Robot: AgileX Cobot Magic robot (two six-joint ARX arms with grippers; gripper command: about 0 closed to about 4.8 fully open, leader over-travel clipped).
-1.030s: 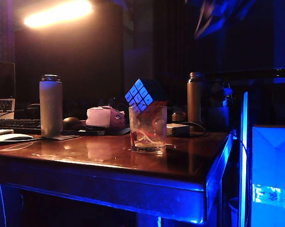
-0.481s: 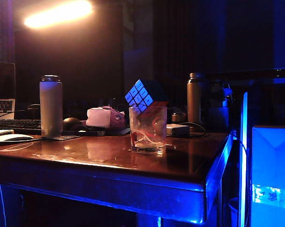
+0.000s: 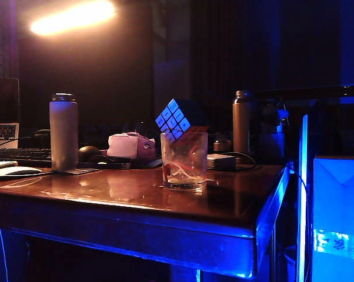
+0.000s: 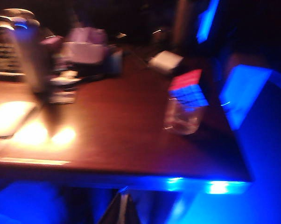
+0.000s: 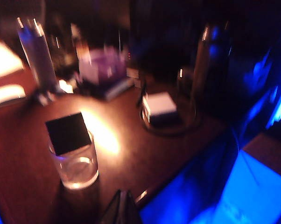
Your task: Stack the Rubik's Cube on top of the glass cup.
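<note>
The Rubik's Cube [image 3: 176, 120] rests tilted in the mouth of the glass cup [image 3: 183, 161], one corner dipping inside the rim. The left wrist view shows the cube [image 4: 189, 88] on the glass [image 4: 182, 119] near the table's front right corner. In the right wrist view the cube [image 5: 66, 133] looks dark atop the glass [image 5: 77, 168]. My left gripper [image 4: 124, 205] hangs shut and empty off the table's front edge. My right gripper [image 5: 122, 198] is shut and empty, drawn back a little way from the glass. Neither gripper shows in the exterior view.
A grey bottle [image 3: 63, 132] stands at the left and a dark bottle [image 3: 242, 120] at the back right. A pink plush toy [image 3: 130, 145], a white box [image 3: 220, 161] with a cable and a keyboard [image 3: 18, 154] line the back. The table edge [image 3: 165, 235] glows blue.
A blurred arm at the top right of the exterior view has drawn out of sight. The cube and the glass have not moved.
</note>
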